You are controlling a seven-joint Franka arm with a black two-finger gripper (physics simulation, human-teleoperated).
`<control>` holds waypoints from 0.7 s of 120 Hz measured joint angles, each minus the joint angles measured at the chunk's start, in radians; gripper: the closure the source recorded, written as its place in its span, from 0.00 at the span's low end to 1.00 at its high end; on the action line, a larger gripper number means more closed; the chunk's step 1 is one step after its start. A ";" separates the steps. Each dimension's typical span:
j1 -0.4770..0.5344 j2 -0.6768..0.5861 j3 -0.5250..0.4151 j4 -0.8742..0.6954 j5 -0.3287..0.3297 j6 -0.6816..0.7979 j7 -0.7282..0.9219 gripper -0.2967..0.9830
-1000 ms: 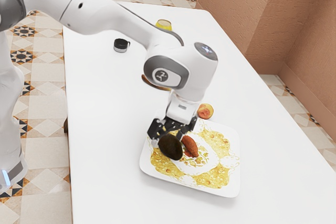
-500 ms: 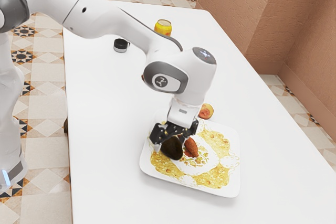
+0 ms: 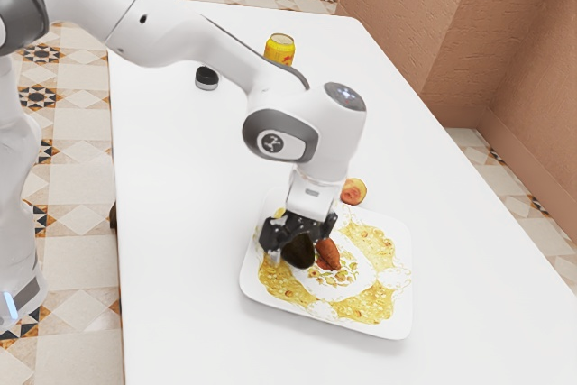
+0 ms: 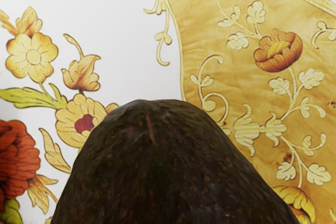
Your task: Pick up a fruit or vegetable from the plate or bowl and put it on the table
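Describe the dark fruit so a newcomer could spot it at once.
On the white table, find the white plate with a yellow pattern. Toward its edge at the exterior view's left, below the black pincer, is the dark fruit. Its near-black skin sets it apart from the reddish-brown shape beside it.

No words or numbers can be read. A small pale emblem stands on the round, grey-ringed side cap of the arm, above the claw, and a little whitish sign, too small to make out, is on the dark cap at the top of the hand end, also above the claw. Well apart from the claw, beyond the arm, the yellow can on the table bears reddish marks that are too small to read.
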 joint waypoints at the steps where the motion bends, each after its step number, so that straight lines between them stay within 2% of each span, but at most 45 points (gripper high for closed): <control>1: 0.003 -0.003 -0.004 0.004 0.000 0.000 -0.001 0.63; 18: 0.011 -0.014 -0.073 0.186 0.000 -0.050 -0.018 0.66; 29: 0.012 0.133 -0.197 0.414 0.005 -0.096 -0.038 0.67; 37: -0.096 0.250 -0.236 0.538 0.019 -0.120 -0.056 0.68; 48: -0.209 0.313 -0.249 0.599 0.036 -0.140 -0.080 0.70; 70: -0.227 0.326 -0.263 0.612 0.037 -0.177 -0.111 0.41; 84: -0.226 0.326 -0.264 0.611 0.032 -0.190 -0.122 0.31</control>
